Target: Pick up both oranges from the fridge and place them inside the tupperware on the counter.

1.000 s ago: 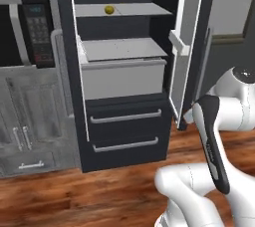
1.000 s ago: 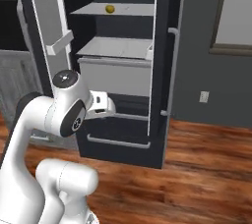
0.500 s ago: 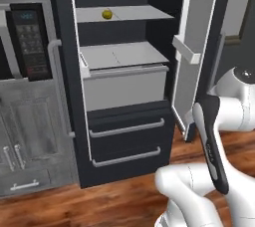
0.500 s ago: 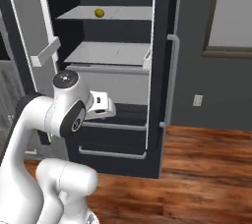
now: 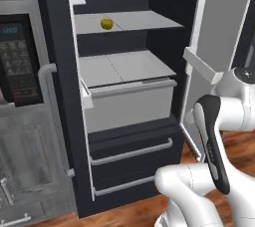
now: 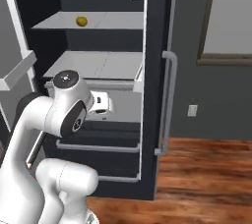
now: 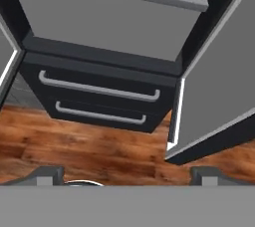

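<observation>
A dull yellow-green orange (image 5: 106, 23) rests on the upper light grey shelf of the open fridge (image 5: 57, 47), also seen in the right base view as the orange (image 6: 81, 21) inside the fridge (image 6: 157, 31). Below that shelf sit the grey drawer bin (image 5: 129, 104) and two handled lower drawers (image 5: 132, 151). My gripper (image 7: 128, 176) is open with nothing between its fingers, held low and pointing at the lower drawers (image 7: 99, 89), well below the orange. The tupperware and the counter are out of view.
Both fridge doors stand open: the right door (image 5: 224, 37) with white bins is close beside my arm, the left door (image 6: 15, 66) is on the other side. A black microwave (image 5: 17, 61) and grey cabinets (image 5: 30, 166) are to the left. Wooden floor (image 6: 197, 169) lies below.
The whole picture has shifted: the base has driven closer to the fridge, which now looms larger. The arm's pose and the open gripper look the same. The orange has stayed on its shelf.
</observation>
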You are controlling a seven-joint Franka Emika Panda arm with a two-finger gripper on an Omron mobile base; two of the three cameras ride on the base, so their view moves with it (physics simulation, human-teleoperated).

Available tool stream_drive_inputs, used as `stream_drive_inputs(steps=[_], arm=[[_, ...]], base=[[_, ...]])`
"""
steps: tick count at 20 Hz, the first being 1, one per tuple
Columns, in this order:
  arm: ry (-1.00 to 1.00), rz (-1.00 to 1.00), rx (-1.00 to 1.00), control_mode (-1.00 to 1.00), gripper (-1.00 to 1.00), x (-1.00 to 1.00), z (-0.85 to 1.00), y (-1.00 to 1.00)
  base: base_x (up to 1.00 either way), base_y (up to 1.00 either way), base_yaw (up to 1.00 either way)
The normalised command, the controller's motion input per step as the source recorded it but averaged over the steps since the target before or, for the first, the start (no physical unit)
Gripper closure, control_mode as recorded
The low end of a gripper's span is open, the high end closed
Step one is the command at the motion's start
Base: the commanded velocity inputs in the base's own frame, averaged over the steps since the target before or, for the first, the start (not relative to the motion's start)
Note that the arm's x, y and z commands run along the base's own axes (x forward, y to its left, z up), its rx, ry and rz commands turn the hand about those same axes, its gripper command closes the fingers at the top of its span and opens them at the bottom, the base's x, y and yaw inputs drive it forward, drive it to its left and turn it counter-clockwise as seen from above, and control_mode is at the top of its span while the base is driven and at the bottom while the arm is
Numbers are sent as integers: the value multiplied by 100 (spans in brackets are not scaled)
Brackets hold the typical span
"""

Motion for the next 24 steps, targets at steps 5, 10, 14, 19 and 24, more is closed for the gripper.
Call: stream_drive_inputs(steps=[5,10,14,19,24], arm=[[0,0,0,100,-100,0,0,0],[0,0,0,100,-100,0,0,0],[0,0,0,100,-100,0,0,0],[0,1,0,-100,-100,14,-3,7],[0,5,0,-100,-100,44,0,24]], base=[[81,24,-9],[82,44,-4],[76,40,0],[61,27,1],[0,0,0]])
